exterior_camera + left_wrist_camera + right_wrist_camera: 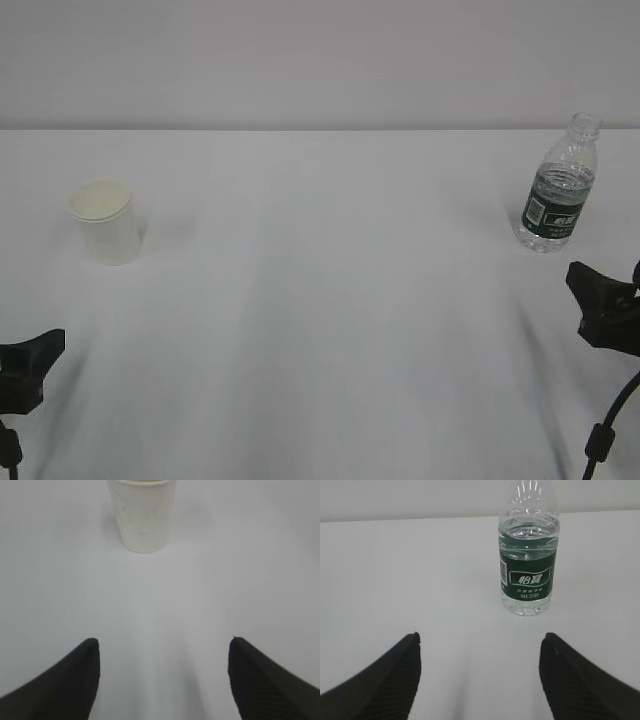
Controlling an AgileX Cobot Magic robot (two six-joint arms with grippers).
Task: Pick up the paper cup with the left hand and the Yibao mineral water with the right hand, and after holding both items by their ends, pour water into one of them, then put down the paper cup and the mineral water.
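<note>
Paper cup [104, 222], Yibao mineral water [559, 190] stand untouched.

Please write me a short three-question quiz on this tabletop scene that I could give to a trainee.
1. True or false: the paper cup is lying on its side.
2. Which gripper has the Yibao mineral water ahead of its open jaws: A) the left gripper, B) the right gripper, C) neither?
3. Fill in: the bottle's neck has no ____ on it.

Key
1. False. The cup stands upright on the table, mouth up.
2. B. In the right wrist view the bottle stands ahead of the jaws, slightly to one side, untouched.
3. Cap. In the exterior view the bottle's mouth is open.
</note>
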